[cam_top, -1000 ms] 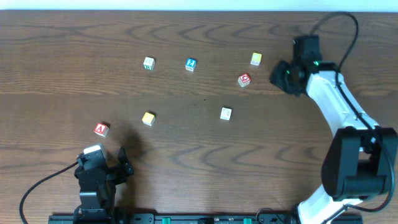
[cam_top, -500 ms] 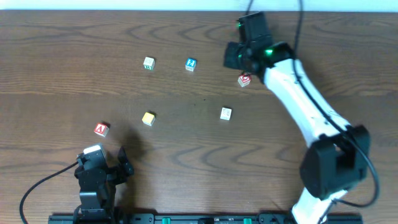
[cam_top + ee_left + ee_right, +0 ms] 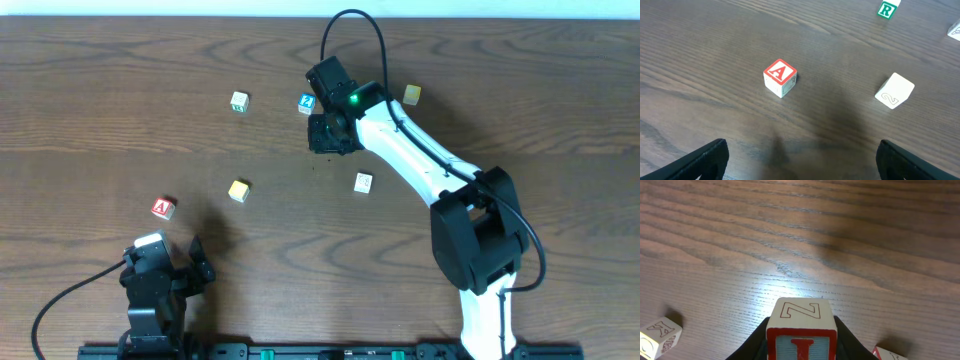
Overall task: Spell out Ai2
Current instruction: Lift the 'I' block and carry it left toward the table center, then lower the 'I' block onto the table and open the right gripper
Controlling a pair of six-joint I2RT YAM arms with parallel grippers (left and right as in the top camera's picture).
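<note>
**I cube clamped in right jaws; A cube and blue cube loose on the surface**

Count from overhead: seven loose cubes on the surface [image 3: 100, 60].
- One red A cube [image 3: 163, 207]
- One blue cube [image 3: 307, 103]
- Two yellow cubes, one at the far side [image 3: 412, 94] and one near the A cube [image 3: 238, 189]
- One green-letter cube [image 3: 239, 101]
- One white cube [image 3: 363, 183]
- One more red cube, hidden under the right arm

An eighth, the I cube [image 3: 801, 335], makes three task cubes in all.

Where they are:
- The A cube sits front-left, near the left gripper [image 3: 175, 252].
- The blue cube sits at the far middle, just beside the right arm's wrist.
- The I cube is in the right gripper [image 3: 330, 133], over mid-surface between the blue cube and the white cube.

Pointing: these are cubes, so there is no long axis.
- The A cube has its A face up, turned corner-on to the left wrist camera.
- The I cube is held square, with the red I face toward the right wrist camera and a Z face above it.
- The blue cube's mark looks like a 2.

Jaws: the right jaws are clamped on the I cube's two sides. The left jaws are wide apart and hold nothing.

View differences:
- Overhead hides the I cube under the gripper; only the right wrist view shows it. It is held clear of the surface.
- The right wrist view also catches a K cube [image 3: 660, 332] and a red-edged corner [image 3: 887, 354] at its bottom edge.
- The left wrist view reads the green letter as R, and shows a 2-like outline on the side of the near yellow cube.
</note>
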